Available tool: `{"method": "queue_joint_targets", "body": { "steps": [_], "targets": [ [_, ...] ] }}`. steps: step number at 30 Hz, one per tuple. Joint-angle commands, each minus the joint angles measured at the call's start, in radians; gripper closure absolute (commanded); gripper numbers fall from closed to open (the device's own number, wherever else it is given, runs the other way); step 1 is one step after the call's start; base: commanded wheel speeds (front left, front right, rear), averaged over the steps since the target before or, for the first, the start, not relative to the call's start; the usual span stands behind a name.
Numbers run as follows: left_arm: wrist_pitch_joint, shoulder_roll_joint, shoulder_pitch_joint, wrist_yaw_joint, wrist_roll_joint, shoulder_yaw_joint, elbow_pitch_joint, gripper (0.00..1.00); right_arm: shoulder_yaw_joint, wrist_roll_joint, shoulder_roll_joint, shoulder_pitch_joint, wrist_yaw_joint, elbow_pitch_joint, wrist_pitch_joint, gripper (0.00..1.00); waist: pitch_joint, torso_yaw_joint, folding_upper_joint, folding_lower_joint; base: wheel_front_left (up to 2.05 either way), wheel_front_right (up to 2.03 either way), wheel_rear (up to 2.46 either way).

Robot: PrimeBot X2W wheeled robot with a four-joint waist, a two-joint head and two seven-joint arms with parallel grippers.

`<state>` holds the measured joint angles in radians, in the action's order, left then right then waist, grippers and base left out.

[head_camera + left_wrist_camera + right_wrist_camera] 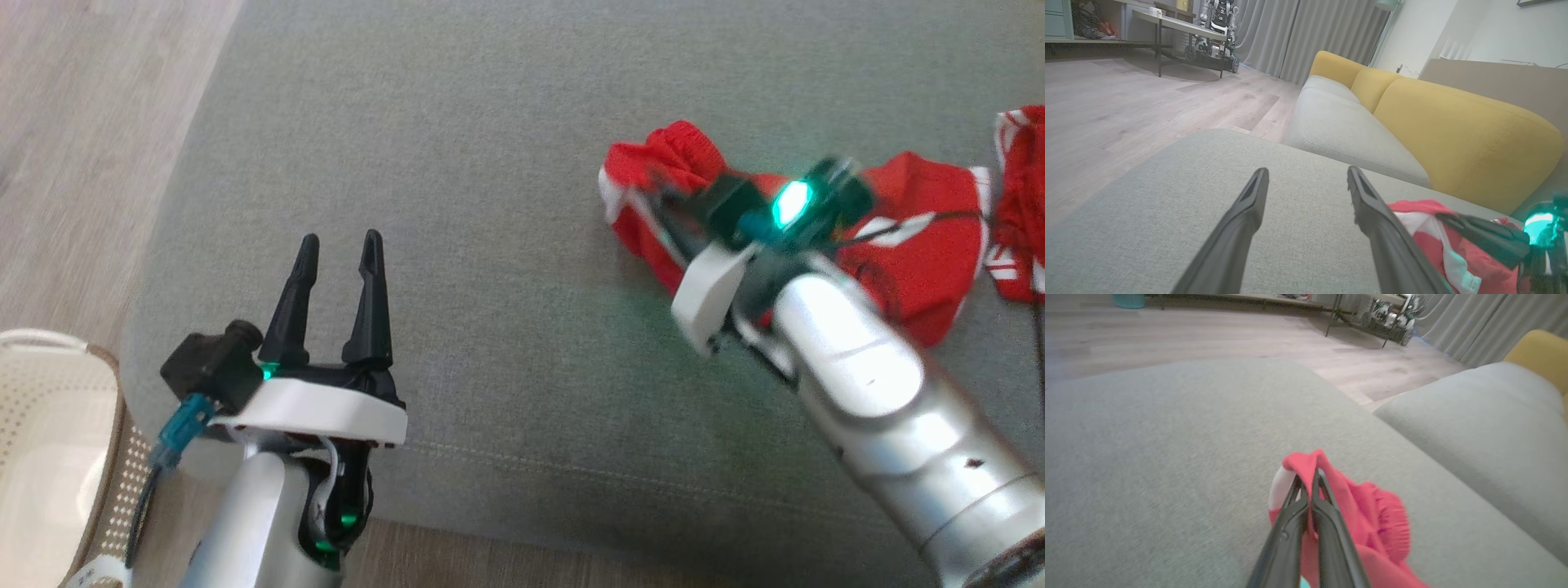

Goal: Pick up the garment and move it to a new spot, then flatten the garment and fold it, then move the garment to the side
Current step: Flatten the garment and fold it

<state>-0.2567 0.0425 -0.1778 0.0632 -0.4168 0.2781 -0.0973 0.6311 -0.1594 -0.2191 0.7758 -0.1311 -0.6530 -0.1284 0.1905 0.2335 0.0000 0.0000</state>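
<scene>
The garment (922, 245) is red with white trim and lies crumpled on the right part of the grey cushion (490, 245). My right gripper (657, 189) is at its left end, shut on a raised fold of the cloth. In the right wrist view the fingertips of the right gripper (1308, 477) pinch that red fold, and the rest of the garment (1376, 514) hangs to the right. My left gripper (340, 243) stands open over bare cushion well to the left, holding nothing. The left wrist view shows the left gripper (1306, 173) with jaws apart and the garment (1425, 241) at lower right.
A second red-and-white piece of cloth (1020, 220) lies at the cushion's far right edge. A white perforated basket (49, 441) stands on the wooden floor (73, 122) at lower left. A yellow sofa back (1453, 134) and grey seat (1339, 122) lie beyond the cushion.
</scene>
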Motion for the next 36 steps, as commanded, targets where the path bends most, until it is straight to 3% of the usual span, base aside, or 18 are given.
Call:
{"method": "queue_joint_targets", "body": {
  "steps": [1, 3, 4, 5, 11, 16, 22, 27, 32, 36],
  "targets": [
    [-0.005, 0.008, -0.045, 0.006, -0.004, -0.03, 0.038, 0.0, 0.021, -0.021, 0.021, 0.013, 0.0, 0.01, -0.019, 1.0, 0.012, 0.013, 0.0, 0.0, 0.0, 0.0, 0.0],
    [-0.005, 0.008, -0.05, 0.007, -0.005, -0.031, 0.037, 0.0, 0.067, -0.06, 0.033, 0.007, 0.0, -0.044, -0.038, 1.0, 0.019, 0.019, 0.0, 0.0, 0.0, 0.0, 0.0],
    [-0.005, 0.008, -0.051, 0.008, -0.005, -0.035, 0.035, 0.0, 0.096, -0.097, 0.048, 0.007, 0.0, -0.086, -0.059, 0.59, 0.022, 0.02, 0.0, 0.0, 0.0, 0.0, 0.0],
    [-0.005, 0.008, -0.051, 0.009, -0.004, -0.037, 0.034, 0.0, 0.108, -0.112, 0.054, 0.01, 0.0, -0.103, -0.068, 0.0, 0.024, 0.019, 0.0, 0.0, 0.0, 0.0, 0.0],
    [-0.005, 0.008, -0.051, 0.009, 0.003, -0.048, 0.029, 0.0, 0.153, -0.176, 0.062, 0.037, 0.0, -0.151, -0.101, 0.0, 0.019, 0.0, 0.0, 0.0, 0.0, 0.0, 0.0],
    [-0.005, 0.008, -0.049, 0.006, 0.017, -0.072, 0.035, 0.0, 0.083, -0.21, 0.038, 0.076, 0.0, -0.145, -0.126, 0.0, -0.011, -0.056, 0.0, 0.0, 0.0, 0.0, 0.0],
    [-0.005, 0.008, -0.053, 0.004, 0.025, -0.1, 0.052, 0.0, -0.062, -0.198, 0.004, 0.055, 0.0, -0.054, -0.133, 0.0, -0.016, -0.123, 0.0, 0.0, 0.0, 0.0, 0.0],
    [-0.005, 0.008, -0.061, -0.001, 0.032, -0.108, 0.059, 0.0, -0.23, -0.158, -0.005, -0.057, 0.0, 0.091, -0.133, 0.0, -0.015, -0.17, 0.0, 0.0, 0.0, 0.0, 0.0],
    [-0.005, 0.008, -0.065, 0.001, 0.033, -0.116, 0.067, 0.0, -0.389, -0.12, 0.042, -0.232, 0.0, 0.243, -0.133, 0.0, -0.015, -0.21, 0.0, 0.0, 0.0, 0.0, 0.0],
    [-0.005, 0.008, -0.062, -0.001, 0.035, -0.118, 0.067, 0.0, -0.451, -0.105, 0.085, -0.338, 0.0, 0.321, -0.133, 0.0, -0.015, -0.229, 0.0, 0.0, 0.0, 0.0, 0.0]
  ]
}}
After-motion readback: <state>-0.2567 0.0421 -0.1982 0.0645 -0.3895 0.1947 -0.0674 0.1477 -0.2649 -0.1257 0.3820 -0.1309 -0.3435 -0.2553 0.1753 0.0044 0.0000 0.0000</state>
